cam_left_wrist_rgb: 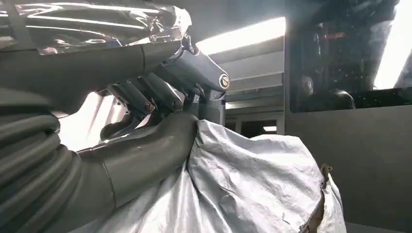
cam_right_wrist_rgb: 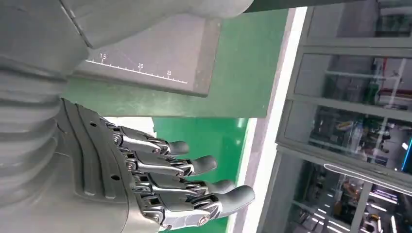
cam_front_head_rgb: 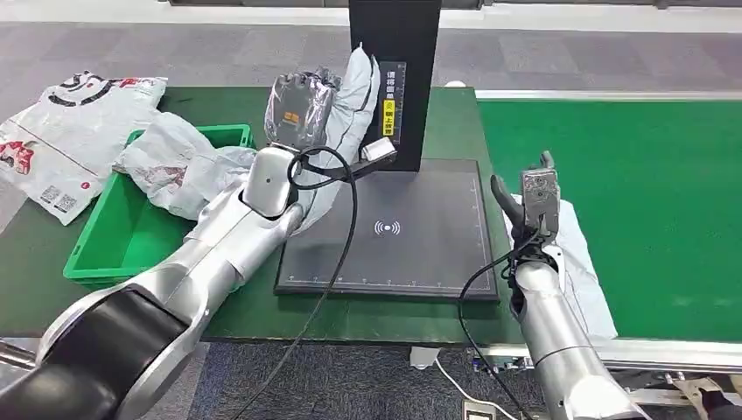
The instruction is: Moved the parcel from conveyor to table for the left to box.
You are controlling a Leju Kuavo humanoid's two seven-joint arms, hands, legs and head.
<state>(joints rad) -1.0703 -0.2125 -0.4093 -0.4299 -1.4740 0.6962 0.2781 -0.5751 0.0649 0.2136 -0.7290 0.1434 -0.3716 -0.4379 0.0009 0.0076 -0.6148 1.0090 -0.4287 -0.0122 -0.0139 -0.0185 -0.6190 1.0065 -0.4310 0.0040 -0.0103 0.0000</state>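
The grey parcel (cam_front_head_rgb: 350, 114) is lifted above the black scan pad (cam_front_head_rgb: 411, 236), held up against the front of the black post (cam_front_head_rgb: 398, 52) by the left hand (cam_front_head_rgb: 302, 105). In the left wrist view the thumb (cam_left_wrist_rgb: 145, 155) presses into the crinkled grey bag (cam_left_wrist_rgb: 243, 184) while the darker fingers (cam_left_wrist_rgb: 145, 94) curl over its upper edge, so the grip is closed around it. A second pale parcel (cam_front_head_rgb: 573, 262) lies on the green conveyor (cam_front_head_rgb: 630, 192) at the right, under the right hand (cam_front_head_rgb: 525, 206). That hand holds nothing; the right wrist view shows its fingers (cam_right_wrist_rgb: 194, 165) stretched out and slightly apart over the belt, with the ruled corner of the pad (cam_right_wrist_rgb: 160, 63) beside it. Whether it touches the parcel below cannot be told. To the left, a green bin (cam_front_head_rgb: 131, 236) on the table (cam_front_head_rgb: 26, 262) holds a crumpled white bag (cam_front_head_rgb: 175, 162), which spills over the rim. A printed white bag (cam_front_head_rgb: 70, 131) lies flat beyond the bin, hanging partly off the table's edge.
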